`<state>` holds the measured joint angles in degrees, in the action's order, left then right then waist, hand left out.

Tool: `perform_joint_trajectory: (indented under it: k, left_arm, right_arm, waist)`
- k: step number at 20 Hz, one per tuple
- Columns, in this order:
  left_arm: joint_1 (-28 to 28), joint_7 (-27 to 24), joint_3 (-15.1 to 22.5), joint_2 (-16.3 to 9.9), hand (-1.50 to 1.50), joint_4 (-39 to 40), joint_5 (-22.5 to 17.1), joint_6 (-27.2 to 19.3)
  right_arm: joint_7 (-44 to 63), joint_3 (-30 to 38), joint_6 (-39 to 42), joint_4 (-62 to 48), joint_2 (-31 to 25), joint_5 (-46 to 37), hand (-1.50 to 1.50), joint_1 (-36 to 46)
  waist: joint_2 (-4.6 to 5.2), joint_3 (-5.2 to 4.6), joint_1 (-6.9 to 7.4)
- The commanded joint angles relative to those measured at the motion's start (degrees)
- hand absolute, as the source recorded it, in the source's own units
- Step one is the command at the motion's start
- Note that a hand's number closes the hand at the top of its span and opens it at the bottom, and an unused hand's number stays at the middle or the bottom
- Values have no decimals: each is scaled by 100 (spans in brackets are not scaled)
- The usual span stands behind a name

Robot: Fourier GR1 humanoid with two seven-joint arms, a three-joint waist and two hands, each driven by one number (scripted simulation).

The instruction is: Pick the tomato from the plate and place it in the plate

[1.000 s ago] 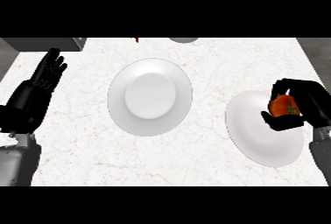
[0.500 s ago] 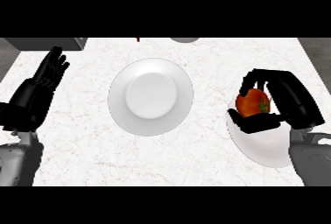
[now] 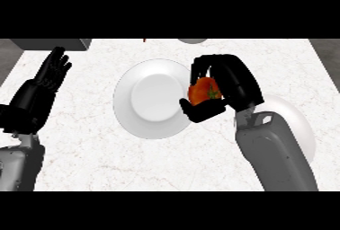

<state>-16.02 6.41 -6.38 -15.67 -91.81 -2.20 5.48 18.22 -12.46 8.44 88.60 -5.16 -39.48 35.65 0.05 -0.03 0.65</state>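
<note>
An orange-red tomato (image 3: 203, 90) with a green stem end sits in my right hand (image 3: 225, 85), whose fingers and thumb curl round it. The hand holds it above the right rim of the middle white plate (image 3: 151, 99). A second white plate (image 3: 292, 123) lies at the right, largely hidden behind my right forearm. My left hand (image 3: 41, 87) rests open at the left edge, fingers up, well away from both plates.
The white marble counter (image 3: 93, 152) runs to a dark edge at the left and right. A grey box (image 3: 50, 43) sits at the far left corner and a grey round object (image 3: 192, 40) at the far edge.
My right hand has carried the tomato leftward, off the right plate to the right rim of the middle plate. The left hand has stayed where it was.
</note>
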Motion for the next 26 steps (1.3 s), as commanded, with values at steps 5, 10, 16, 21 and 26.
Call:
perform_joint_trajectory:
  k: [5,10,16,21,26]
  left_arm:
    - [19,174,-82,-18,0,-57,-138,162]
    - [-135,137,163,214,0,-124,131,-69]
    - [-44,-107,-93,12,0,147,-79,232]
    - [-47,-160,375,368,0,-8,166,119]
    - [-553,325,319,318,0,2,8,149]
  right_arm:
    - [72,-427,-1059,-2197,506,237,150,1230]
    - [195,-991,-2003,-3767,513,545,150,2166]
    - [-533,-1277,-2189,-5228,515,863,150,2540]
    - [-65,-1745,-3086,-5446,516,2066,-150,2500]
    - [-685,-1763,-3000,-5461,516,2999,-150,2574]
  waist:
    - [13,2,54]
    - [42,1,174]
    - [79,-1,233]
    - [109,1,487]
    - [141,8,592]
